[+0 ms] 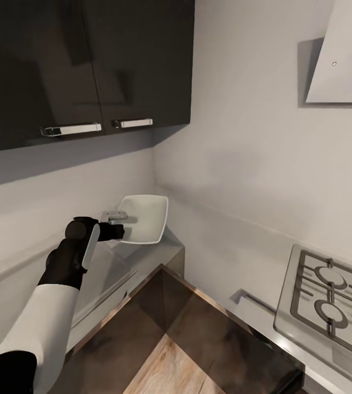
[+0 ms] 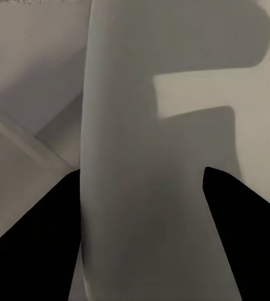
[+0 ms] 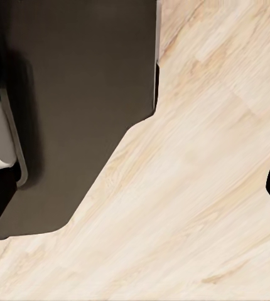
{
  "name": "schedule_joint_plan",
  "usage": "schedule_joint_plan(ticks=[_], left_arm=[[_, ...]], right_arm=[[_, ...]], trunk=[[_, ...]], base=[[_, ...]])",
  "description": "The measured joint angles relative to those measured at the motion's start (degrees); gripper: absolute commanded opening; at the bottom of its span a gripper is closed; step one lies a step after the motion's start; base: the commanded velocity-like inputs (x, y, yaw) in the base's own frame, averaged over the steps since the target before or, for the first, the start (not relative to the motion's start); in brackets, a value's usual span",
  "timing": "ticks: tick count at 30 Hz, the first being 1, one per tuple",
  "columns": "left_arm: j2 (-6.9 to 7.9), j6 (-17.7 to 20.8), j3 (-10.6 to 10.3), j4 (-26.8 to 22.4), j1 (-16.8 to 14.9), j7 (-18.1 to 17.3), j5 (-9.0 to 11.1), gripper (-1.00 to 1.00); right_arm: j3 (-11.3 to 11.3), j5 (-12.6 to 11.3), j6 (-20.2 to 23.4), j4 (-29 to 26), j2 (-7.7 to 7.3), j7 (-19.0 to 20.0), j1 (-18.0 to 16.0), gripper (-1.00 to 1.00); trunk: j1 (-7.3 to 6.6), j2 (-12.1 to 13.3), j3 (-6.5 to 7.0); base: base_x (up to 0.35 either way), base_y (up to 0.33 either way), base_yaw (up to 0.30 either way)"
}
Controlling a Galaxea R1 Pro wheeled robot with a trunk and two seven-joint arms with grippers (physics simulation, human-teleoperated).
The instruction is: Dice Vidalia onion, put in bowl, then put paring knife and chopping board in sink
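While the left gripper (image 1: 122, 223) has the bowl (image 1: 143, 218) lifted off the countertop (image 1: 159, 253), tilted at about 11 o'clock in the head view, I can't see onion, knife, board or sink, so progress is anyone's guess. Left jaws look clamped on the bowl's rim; right jaws, can't tell.

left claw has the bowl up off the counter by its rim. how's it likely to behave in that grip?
Probably rigid: the bowl keeps its squarish shape while hanging from the left claw. Held at one edge and tilted, it may pivot or slip, as its surface looks smooth. Shallow sides suggest contents could spill.
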Motion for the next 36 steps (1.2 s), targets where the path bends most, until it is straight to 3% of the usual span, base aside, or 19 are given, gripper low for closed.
schedule_joint_plan(ticks=[36], left_arm=[[-1.24,-0.01,-0.19,0.29,0.01,0.0,0.0,-1.0]], right_arm=[[0.0,0.0,-0.01,-0.03,0.0,0.0,0.0,1.0]], trunk=[[0.0,0.01,2.81]], base=[[0.0,0.0,0.0]])
